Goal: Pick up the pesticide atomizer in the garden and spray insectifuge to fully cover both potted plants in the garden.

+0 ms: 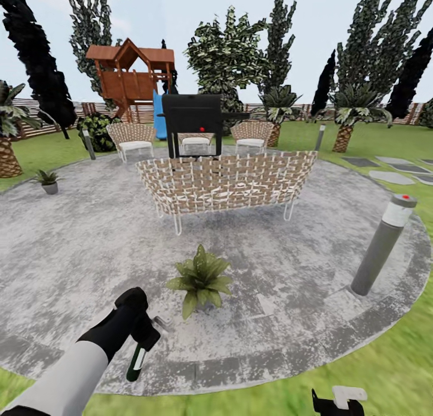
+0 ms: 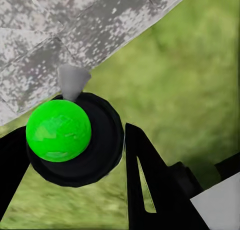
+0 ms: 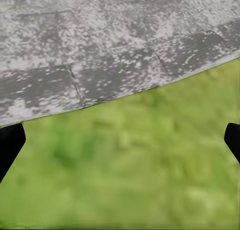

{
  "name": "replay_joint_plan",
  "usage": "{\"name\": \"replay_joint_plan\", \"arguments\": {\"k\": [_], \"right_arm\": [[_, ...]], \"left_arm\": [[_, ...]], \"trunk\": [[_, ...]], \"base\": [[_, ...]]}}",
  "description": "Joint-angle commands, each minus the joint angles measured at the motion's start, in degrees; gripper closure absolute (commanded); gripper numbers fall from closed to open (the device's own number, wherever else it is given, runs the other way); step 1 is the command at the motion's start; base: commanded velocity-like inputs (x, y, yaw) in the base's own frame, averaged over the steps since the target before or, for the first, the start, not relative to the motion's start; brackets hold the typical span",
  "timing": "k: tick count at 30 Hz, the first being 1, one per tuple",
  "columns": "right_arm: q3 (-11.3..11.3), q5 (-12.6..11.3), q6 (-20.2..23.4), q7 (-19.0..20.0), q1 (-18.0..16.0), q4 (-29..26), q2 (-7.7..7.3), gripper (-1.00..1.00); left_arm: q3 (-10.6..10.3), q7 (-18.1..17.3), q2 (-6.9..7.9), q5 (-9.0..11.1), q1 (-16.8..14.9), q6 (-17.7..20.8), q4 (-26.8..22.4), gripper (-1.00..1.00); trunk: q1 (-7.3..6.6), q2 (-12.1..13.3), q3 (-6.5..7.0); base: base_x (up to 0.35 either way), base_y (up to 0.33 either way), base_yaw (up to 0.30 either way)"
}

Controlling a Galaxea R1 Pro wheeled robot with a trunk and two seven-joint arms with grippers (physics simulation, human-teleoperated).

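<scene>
Ahead, the garden's paved circle [image 1: 78, 247] is ringed by lawn [image 1: 385, 368], with bare paving between one woven sofa [image 1: 227, 180] and the near edge. Two potted plants stand apart: one [image 1: 200, 279] just beside the left gripper [image 1: 146, 332], one [image 1: 48, 181] far left. That gripper's fingers [image 2: 150, 180] clench the atomizer [image 1: 137, 360], hanging bottom-down. Right gripper [image 3: 120, 140] is spread over grass

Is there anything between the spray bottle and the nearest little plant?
Just bare grey paving, seen from the head camera. The left tool holds the spray bottle a short way from the plant.
</scene>
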Motion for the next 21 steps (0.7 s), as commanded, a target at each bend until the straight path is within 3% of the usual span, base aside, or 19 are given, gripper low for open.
{"name": "replay_joint_plan", "arguments": {"k": [1, 7, 18, 21], "right_arm": [[-0.3, 0.6, -0.2, -0.3, 0.0, 0.1, 0.0, -1.0], [-0.3, 0.6, -0.2, -0.3, 0.0, 0.1, -0.04, -1.0], [-0.3, 0.7, -0.2, -0.3, 0.0, 0.1, -0.09, -1.0], [-0.3, 0.7, -0.2, -0.3, 0.0, 0.1, -0.09, -1.0]], "left_arm": [[-0.1, -0.5, 0.07, -0.6, 0.0, 0.2, -0.1, 1.0], [-0.1, -0.3, 0.12, -0.7, 0.0, 0.2, -0.1, 1.0], [-0.2, -0.3, 0.29, -0.6, 0.3, 0.3, 0.2, 1.0], [-0.2, 0.1, 0.33, -0.7, 0.3, 0.2, 2.5, 1.0]], "trunk": [[-0.03, 0.0, -0.06], [-0.03, 0.0, -0.06], [-0.03, 0.0, -0.06], [-0.03, 0.0, -0.06]], "base": [[-0.235, -0.199, 0.154], [-0.149, -0.193, 0.035], [0.157, -0.072, 0.0], [0.301, 0.0, 0.0]]}}
